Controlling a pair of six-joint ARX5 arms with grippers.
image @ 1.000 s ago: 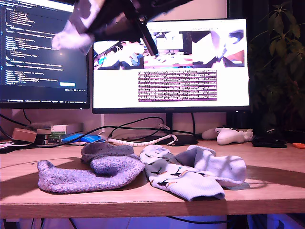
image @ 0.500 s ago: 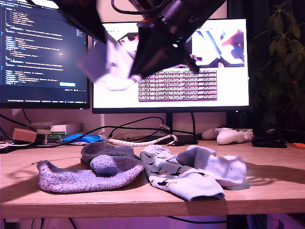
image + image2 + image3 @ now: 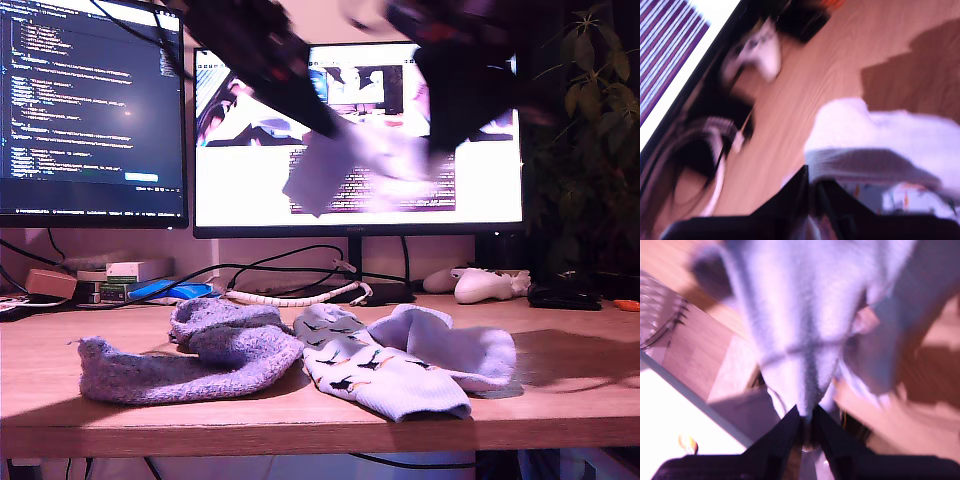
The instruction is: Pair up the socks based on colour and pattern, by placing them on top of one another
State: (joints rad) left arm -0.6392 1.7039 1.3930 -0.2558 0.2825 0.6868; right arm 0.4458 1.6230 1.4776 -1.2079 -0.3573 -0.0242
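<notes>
A plain pale sock [image 3: 335,170] hangs in the air in front of the middle monitor, with my second gripper [image 3: 322,128] shut on its top edge. The second wrist view shows this sock [image 3: 805,340] dangling from the closed fingertips [image 3: 790,425]. On the desk lie two fuzzy lavender socks [image 3: 190,365], one partly over the other. Beside them are a bird-print sock [image 3: 360,372] and another pale sock [image 3: 450,350]. My first gripper [image 3: 810,185] is blurred and looks shut on nothing. It hovers high over the pale sock [image 3: 880,135] on the desk. Its arm [image 3: 460,80] sits at the exterior view's upper right.
Two monitors [image 3: 90,110] stand at the back of the desk, with cables [image 3: 300,295] and small boxes [image 3: 130,272] below them. A white game controller [image 3: 485,285] and a dark object [image 3: 565,293] lie at the exterior view's back right. A plant [image 3: 590,120] rises there.
My second gripper has carried the pale sock from the exterior view's upper left toward the middle and lower. The first arm has swung to that view's right.
</notes>
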